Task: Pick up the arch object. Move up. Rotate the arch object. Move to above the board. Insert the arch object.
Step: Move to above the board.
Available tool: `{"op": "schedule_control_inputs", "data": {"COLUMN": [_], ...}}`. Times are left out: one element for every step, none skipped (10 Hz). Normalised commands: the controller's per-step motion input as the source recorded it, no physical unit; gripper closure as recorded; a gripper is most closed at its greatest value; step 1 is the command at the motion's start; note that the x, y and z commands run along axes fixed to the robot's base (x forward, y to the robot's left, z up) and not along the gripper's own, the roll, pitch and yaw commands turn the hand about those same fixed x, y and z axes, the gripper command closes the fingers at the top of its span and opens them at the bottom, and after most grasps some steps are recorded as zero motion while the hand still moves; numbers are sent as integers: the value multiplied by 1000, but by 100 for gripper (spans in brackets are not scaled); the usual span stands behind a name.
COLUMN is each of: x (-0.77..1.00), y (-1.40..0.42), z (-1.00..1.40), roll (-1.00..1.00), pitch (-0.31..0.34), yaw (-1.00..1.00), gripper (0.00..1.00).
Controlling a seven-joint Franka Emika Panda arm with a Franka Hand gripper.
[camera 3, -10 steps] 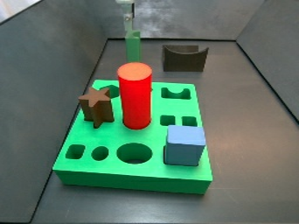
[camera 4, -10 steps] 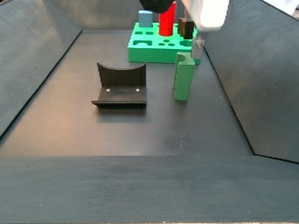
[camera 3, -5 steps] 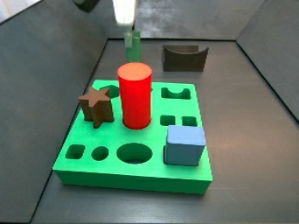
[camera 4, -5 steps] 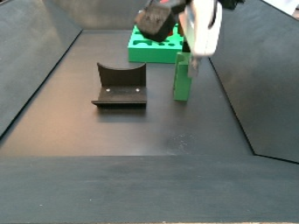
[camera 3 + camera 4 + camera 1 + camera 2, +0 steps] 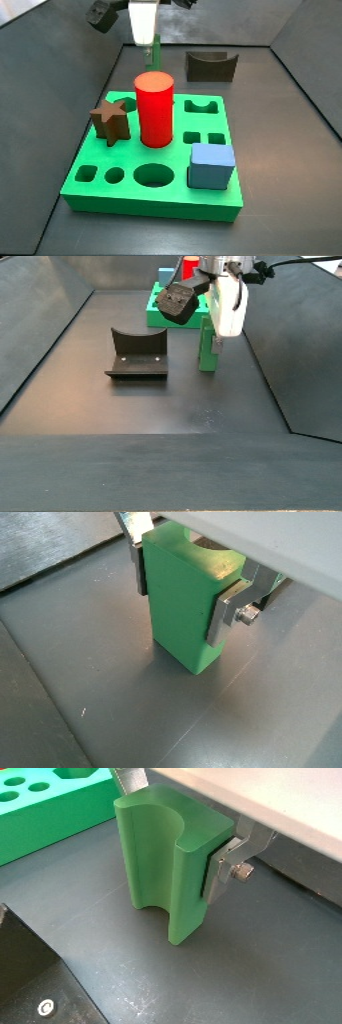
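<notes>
The arch object (image 5: pixel 181 602) is a muted green block with a curved notch, standing upright on the dark floor. It shows in both wrist views (image 5: pixel 154 858) and in both side views (image 5: pixel 152 52) (image 5: pixel 210 354). My gripper (image 5: pixel 181 609) reaches down over it, with one silver finger flat against each of its sides, shut on it; the block's base still rests on the floor. In the side views the gripper (image 5: pixel 150 40) (image 5: pixel 215 332) hangs over the block, beyond the board (image 5: pixel 94 160). The bright green board (image 5: pixel 166 314) lies a short way from the block.
On the board stand a red cylinder (image 5: pixel 155 108), a brown star piece (image 5: pixel 110 120) and a blue cube (image 5: pixel 211 166). A dark grey-brown block with a curved cutout (image 5: pixel 211 66) (image 5: pixel 136 353) sits on the floor near the arch object. Sloping dark walls enclose the floor.
The gripper has come down from above onto the arch object, and its fingers now sit on the block's two sides. The block has not moved.
</notes>
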Motion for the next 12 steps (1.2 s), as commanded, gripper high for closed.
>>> {"op": "schedule_control_inputs", "data": {"x": [-50,-50,-48,-47,-48,-48,-47,-46,-43,-37,-34,-26], "y": [-132,-121,-108,-106,-97,-94,-86,-83,-79,-75,-72,-68], "z": [1000,1000,1000,1000,1000,1000,1000,1000,1000,1000,1000,1000], "roll": [-403,-385,-348,-332,-303,-289,-232,-207,-185,-169,-158,-146], "pitch": [60,55,41,33,20,15,10,12,19,29,42,50], "yaw": [3,4,-20,-30,-37,-41,-41,-37,-29,-21,-16,-11], "gripper": [100,100,100,100,100,100,100,100,100,100,100,100]}}
